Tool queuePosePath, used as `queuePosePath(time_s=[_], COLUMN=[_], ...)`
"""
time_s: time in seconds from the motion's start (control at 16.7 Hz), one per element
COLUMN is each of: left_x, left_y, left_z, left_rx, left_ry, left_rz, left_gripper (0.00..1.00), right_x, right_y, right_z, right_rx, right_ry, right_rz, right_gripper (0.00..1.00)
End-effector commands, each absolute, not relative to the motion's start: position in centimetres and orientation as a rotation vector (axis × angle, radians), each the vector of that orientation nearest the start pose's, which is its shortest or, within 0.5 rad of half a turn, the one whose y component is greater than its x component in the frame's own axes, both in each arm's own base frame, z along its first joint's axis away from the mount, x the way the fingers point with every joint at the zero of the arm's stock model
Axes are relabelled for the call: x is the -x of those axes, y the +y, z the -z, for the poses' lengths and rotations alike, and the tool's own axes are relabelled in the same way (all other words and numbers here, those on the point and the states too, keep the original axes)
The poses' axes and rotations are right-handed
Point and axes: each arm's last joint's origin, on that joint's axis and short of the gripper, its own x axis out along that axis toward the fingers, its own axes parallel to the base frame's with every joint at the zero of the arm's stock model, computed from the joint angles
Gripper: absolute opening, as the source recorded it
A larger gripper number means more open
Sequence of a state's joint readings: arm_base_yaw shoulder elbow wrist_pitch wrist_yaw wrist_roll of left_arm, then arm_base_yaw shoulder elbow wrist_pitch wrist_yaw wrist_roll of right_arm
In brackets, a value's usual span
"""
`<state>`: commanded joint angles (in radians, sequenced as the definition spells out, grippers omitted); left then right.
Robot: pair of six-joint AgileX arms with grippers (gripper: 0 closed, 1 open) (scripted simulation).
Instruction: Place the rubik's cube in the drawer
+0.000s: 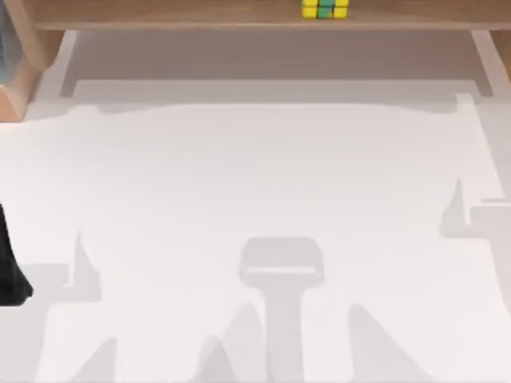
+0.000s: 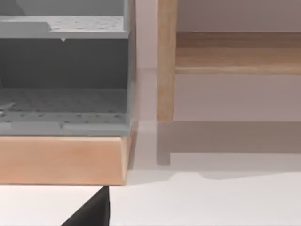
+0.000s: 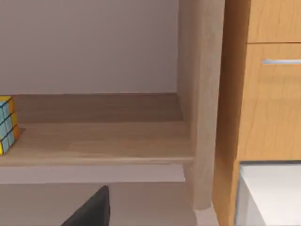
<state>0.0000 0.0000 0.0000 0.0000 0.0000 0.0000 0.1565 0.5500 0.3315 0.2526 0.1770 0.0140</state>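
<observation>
The rubik's cube [image 1: 323, 8] sits on a long wooden shelf [image 1: 200, 14] at the far edge of the table, right of the middle, with yellow and green tiles up. In the right wrist view the rubik's cube [image 3: 7, 125] shows blue and yellow faces on the shelf board [image 3: 103, 136]. To its right a wooden cabinet has a drawer front [image 3: 275, 108] with a silver handle [image 3: 282, 61], and it looks closed. A dark part of my right gripper [image 3: 91, 212] hangs well short of the shelf. My left gripper [image 2: 91, 212] shows as a dark tip, and my left arm [image 1: 9, 267] sits at the table's left edge.
A grey perforated rack [image 2: 63, 80] on a wooden base [image 2: 61, 160] stands at the far left corner, beside the shelf's wooden leg [image 2: 165, 61]. The white table top [image 1: 255, 199] spreads in front of the shelf. A white surface [image 3: 270, 193] lies below the cabinet's drawer front.
</observation>
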Motion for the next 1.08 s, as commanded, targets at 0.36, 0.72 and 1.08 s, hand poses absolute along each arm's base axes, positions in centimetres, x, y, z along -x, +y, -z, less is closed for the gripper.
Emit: queuePosePath(time_s=[0.36,0.72,1.08], left_x=[-10.6,-10.6,-10.6], left_y=[-0.1,-0.1,-0.1], left_z=[-16.0,-16.0,-16.0], left_rx=[0.0,0.0,0.0], left_ry=[0.0,0.0,0.0], left_rz=[0.0,0.0,0.0], left_gripper=[1.0,1.0,1.0], right_x=[-25.6,-35.3,-38.8], right_y=[7.7,17.4,24.0], right_z=[-28.1,-22.7,-15.8], right_rx=[-0.011,0.001,0.002], right_ry=[-0.023,0.001,0.002], right_rz=[0.014,0.008,0.009], right_gripper=[1.0,1.0,1.0])
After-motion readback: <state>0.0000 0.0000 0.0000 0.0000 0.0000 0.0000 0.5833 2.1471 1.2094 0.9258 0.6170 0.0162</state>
